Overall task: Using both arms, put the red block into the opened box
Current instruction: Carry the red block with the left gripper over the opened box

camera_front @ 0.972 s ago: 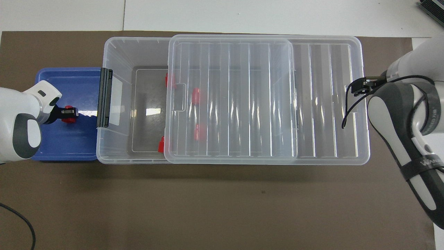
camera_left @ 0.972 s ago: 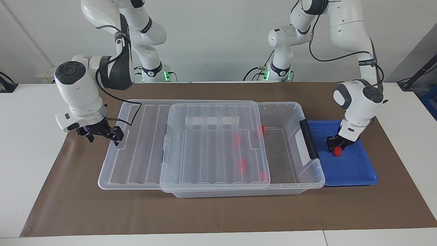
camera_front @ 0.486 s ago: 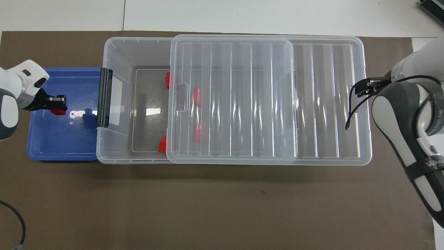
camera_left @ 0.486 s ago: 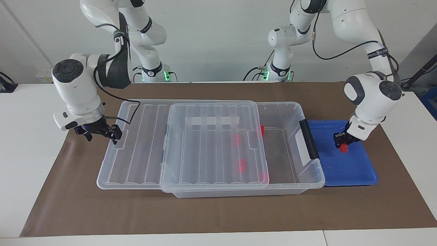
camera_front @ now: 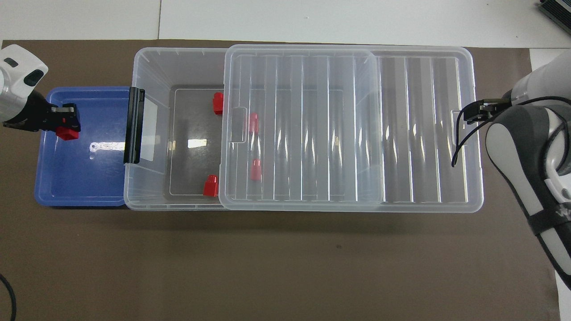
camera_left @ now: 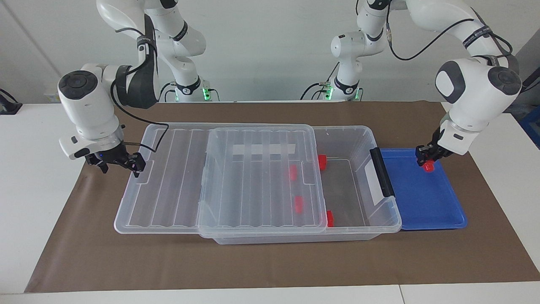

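Sliding further toward the right arm's end, the lid now leaves a wider gap in the box. Meanwhile the left gripper has risen off the blue tray with the red block.

The brown mat is matte and flat under everything. The box is a long, shallow bin of clear, glossy plastic, and its long axis runs from one arm's end of the table to the other. The lid is clear too, ribbed across its width, with a white strip showing through it. The black bar handle caps the box's end toward the left arm, touching the tray. The tray is smooth, shiny blue plastic with a low rim.

The right gripper sits at the lid's edge toward the right arm's end. Its jaws are spread, and I cannot tell whether it clamps the rim or only hooks it.

The left gripper is pressed together on the red block, which hangs over the tray. The opening lies from there toward the right arm's end, just past the handle, so the left arm is much the nearer one. As I judge it, the carry must clear the handle and then lower.

Four more small, hard red blocks lie in the box. Two are in the open part and two under the lid.
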Robot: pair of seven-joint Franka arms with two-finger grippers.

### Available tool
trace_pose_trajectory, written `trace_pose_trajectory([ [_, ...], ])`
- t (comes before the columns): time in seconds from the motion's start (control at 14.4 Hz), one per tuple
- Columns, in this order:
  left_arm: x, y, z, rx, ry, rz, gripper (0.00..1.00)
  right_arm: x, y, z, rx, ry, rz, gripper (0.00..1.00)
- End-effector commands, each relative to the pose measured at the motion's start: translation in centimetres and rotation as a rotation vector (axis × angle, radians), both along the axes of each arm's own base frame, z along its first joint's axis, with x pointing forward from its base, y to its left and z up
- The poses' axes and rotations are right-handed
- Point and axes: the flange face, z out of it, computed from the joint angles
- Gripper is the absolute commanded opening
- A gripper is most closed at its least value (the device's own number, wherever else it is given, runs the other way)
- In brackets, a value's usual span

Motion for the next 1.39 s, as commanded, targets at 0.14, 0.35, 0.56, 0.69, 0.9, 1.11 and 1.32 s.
trace_pose_trajectory([
  [0.14,-0.5,-10.3,1.0,-0.028,-0.011,0.206,0.08,-2.7,1.6,7.8,0.091,-0.057,-0.020,1.00],
  [0.35,-0.6,-13.3,0.9,-0.046,-0.062,0.254,0.08,-5.5,1.6,11.7,0.120,-0.055,-0.034,1.00],
  [0.56,-1.6,-15.3,-0.7,-0.057,-0.090,0.221,0.08,-8.3,1.8,14.2,0.141,-0.016,-0.105,1.00],
  [0.69,-3.0,-16.5,-3.6,-0.067,-0.117,0.205,0.08,-9.1,1.8,13.2,0.142,0.006,-0.136,1.00],
  [0.9,-4.1,-19.1,-7.0,-0.072,-0.121,0.199,0.08,-9.6,1.4,13.0,0.143,0.018,-0.125,1.00],
  [1.11,-4.4,-19.9,-9.3,-0.073,-0.129,0.196,0.08,-9.5,1.3,13.0,0.143,0.013,-0.119,1.00],
  [1.32,-4.5,-20.3,-13.5,-0.082,-0.144,0.187,0.08,-9.6,1.2,12.9,0.142,0.027,-0.083,1.00],
])
